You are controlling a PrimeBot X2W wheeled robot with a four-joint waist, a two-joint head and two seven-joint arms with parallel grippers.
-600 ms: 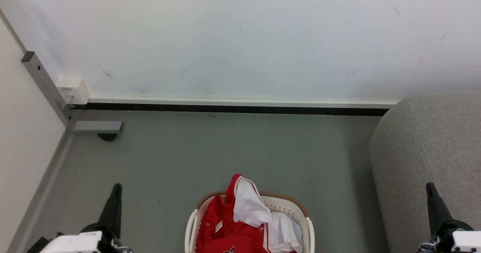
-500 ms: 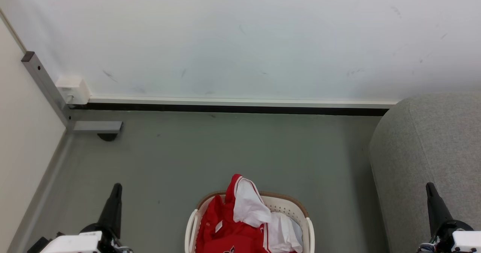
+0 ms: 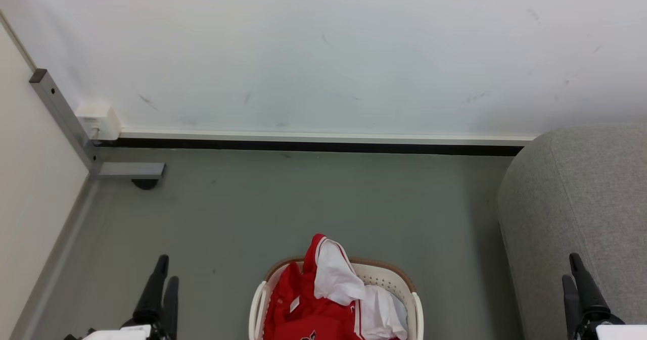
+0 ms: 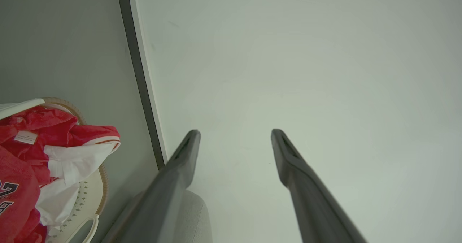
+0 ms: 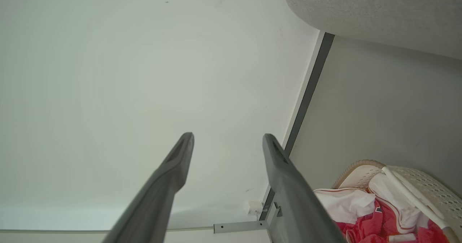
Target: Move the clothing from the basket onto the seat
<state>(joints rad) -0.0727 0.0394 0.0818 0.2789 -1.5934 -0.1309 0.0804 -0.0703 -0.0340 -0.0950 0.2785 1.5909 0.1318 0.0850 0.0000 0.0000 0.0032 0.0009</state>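
Left gripper [image 4: 235, 131]: my two dark fingers stand well parted, a wide gap between the tips, nothing in it. They point at the pale wall [image 3: 323, 52].

Right gripper [image 5: 227, 135]: the same, fingers spread wide and empty, tips toward that wall.

The basket [image 3: 389, 266] sits on the grey floor [image 3: 303, 203] between my two grippers, well apart from both. Seen along the left fingers, it is off to their left. Seen along the right fingers, it is off to their lower right.

The clothing [image 3: 303, 304] is heaped in the basket. It is red cloth with white panels. One red-and-white fold is draped over the brown rim on the side toward the wall. Part of a printed mark shows on the red; I cannot read it whole. No finger touches cloth or basket.

The seat [image 3: 581, 193], grey and felt-like with a rounded end, lies just beside my right gripper, on its outer side. In the head view my right fingers stand in front of it. Along the right wrist it is up and to the right, clear of the tips. Nothing lies on the part I can see.

Past my left gripper, toward the corner, there is a grey metal bracket [image 3: 126, 170] on the floor and a small white box [image 3: 97, 122] low on the wall.
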